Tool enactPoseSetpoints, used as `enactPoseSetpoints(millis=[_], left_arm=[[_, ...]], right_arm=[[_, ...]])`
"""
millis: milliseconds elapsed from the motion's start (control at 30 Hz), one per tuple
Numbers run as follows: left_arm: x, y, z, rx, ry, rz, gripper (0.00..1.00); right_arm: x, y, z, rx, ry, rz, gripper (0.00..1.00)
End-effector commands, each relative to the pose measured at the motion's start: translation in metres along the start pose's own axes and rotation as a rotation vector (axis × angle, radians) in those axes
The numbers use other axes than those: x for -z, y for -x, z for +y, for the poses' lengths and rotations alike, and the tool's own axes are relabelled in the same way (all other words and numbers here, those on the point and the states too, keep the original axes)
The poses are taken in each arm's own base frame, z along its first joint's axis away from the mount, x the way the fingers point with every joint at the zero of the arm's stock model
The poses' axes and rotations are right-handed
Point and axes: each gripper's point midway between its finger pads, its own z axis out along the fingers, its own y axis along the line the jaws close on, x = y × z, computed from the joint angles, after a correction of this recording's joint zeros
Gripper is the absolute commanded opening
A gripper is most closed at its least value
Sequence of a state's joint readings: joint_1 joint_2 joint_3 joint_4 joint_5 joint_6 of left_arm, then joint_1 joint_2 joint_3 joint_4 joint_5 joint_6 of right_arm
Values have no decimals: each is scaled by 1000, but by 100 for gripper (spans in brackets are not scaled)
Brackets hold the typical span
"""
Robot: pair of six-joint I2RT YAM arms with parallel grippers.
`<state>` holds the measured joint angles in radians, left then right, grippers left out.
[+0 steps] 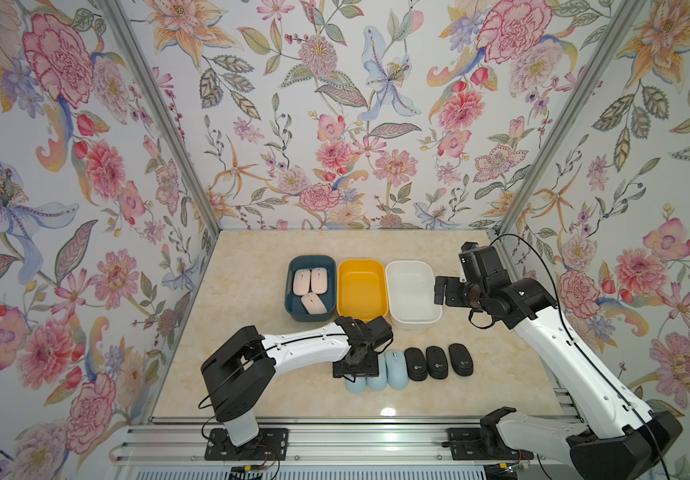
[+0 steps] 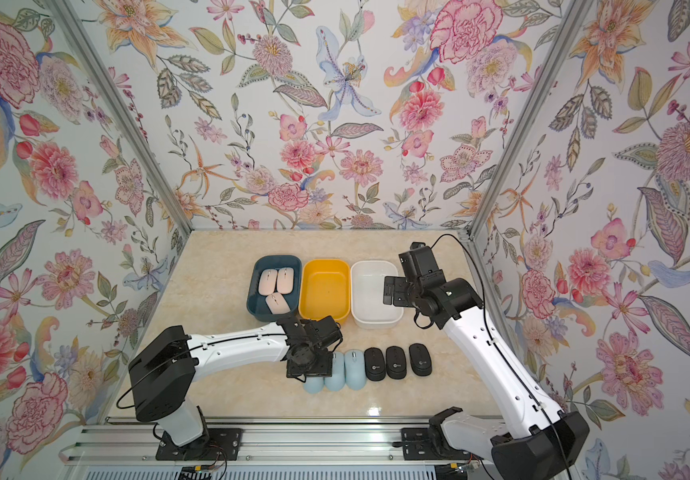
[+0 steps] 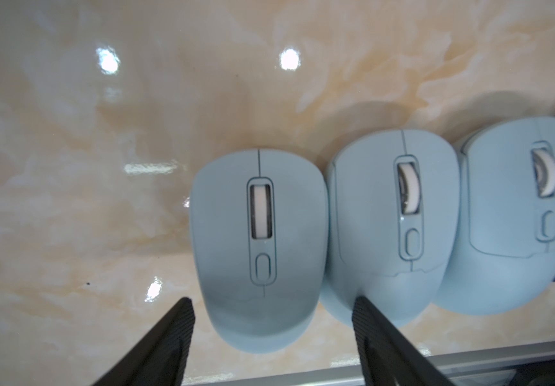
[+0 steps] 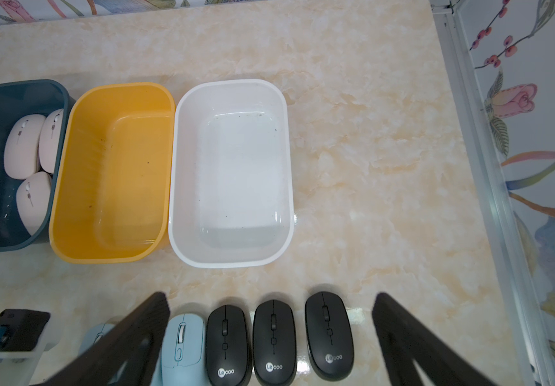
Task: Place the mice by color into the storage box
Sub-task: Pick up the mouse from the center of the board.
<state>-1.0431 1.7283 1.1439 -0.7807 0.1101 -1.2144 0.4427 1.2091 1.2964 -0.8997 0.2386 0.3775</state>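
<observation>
Left gripper spread, fingers straddling leftmost blue mouse, gap each side. Two more blue, then three black mice in near row. Pink mice in far-left dark blue bin. Right gripper spread wide, hovering by white bin.

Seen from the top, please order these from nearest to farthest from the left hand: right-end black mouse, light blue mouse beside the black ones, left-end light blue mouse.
1. left-end light blue mouse: directly under the left hand.
2. light blue mouse beside the black ones: third in the row, to the hand's right.
3. right-end black mouse: far end of the row.
</observation>
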Motion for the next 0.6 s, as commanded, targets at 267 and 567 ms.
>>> enactPoseSetpoints(millis=[267,567], left_arm=[[-14,-17,16,18,52,48,78],[-22,-19,20,7,79,62,78]], right_arm=[[-11,-5,4,10,9,26,99],[-14,-5,6,12,11,35,99]])
